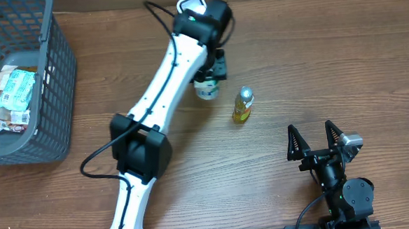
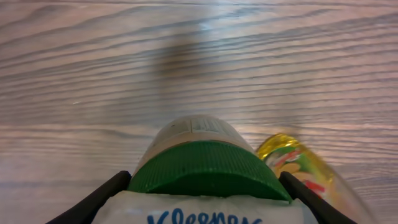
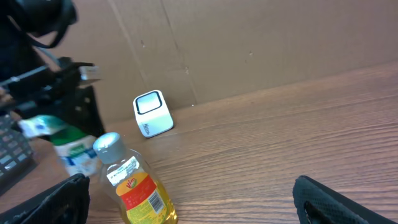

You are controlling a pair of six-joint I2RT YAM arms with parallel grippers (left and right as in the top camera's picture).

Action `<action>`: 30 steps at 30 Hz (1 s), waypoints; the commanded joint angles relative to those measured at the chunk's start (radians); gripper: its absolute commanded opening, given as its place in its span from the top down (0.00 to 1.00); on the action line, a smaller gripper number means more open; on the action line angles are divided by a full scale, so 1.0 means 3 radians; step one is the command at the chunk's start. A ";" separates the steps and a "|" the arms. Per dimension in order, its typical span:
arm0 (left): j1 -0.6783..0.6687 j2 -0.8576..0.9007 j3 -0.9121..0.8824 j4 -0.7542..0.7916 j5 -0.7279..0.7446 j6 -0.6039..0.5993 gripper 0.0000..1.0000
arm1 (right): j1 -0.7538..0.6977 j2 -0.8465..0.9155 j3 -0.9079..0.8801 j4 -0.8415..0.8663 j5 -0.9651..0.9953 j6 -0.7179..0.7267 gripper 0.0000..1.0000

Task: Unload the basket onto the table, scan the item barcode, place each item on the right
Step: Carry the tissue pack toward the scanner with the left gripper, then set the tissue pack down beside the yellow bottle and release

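Note:
My left gripper [image 2: 205, 208] is shut on a white Kleenex canister [image 2: 205, 208] with a green lid [image 2: 208, 168], its dark fingers [image 2: 99, 199] pressing both sides. From overhead the canister [image 1: 207, 90] hangs under the left gripper [image 1: 212, 68] at the back middle of the table. The white cube scanner [image 3: 152, 114] stands by the cardboard wall and shows overhead as a white scanner [image 1: 190, 3] beside the wrist. My right gripper [image 1: 311, 140] is open and holds nothing, near the front right. No barcode shows on the canister.
A yellow Vim bottle [image 1: 243, 104] stands upright just right of the canister, with its barcode facing the right wrist camera on the bottle [image 3: 140, 190]. A grey mesh basket [image 1: 55, 80] with several packets sits at the far left.

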 commanded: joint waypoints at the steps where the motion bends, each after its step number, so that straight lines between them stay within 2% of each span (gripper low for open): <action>1: -0.0088 0.0056 0.0029 0.0074 -0.0164 -0.0095 0.68 | -0.0009 -0.0018 -0.0034 0.0019 0.0022 0.0013 0.00; 10: -0.0164 0.0057 -0.0095 0.0149 -0.0281 -0.0154 0.68 | -0.0009 -0.0018 -0.0034 0.0019 0.0022 0.0014 0.00; 23: -0.0245 0.0057 -0.0701 0.0563 -0.0280 -0.0223 0.66 | -0.0009 -0.0018 -0.0034 0.0019 0.0022 0.0013 0.00; 30: -0.0245 0.0057 -0.0935 0.0698 -0.0278 -0.0221 0.55 | -0.0009 -0.0018 -0.0034 0.0019 0.0022 0.0013 0.00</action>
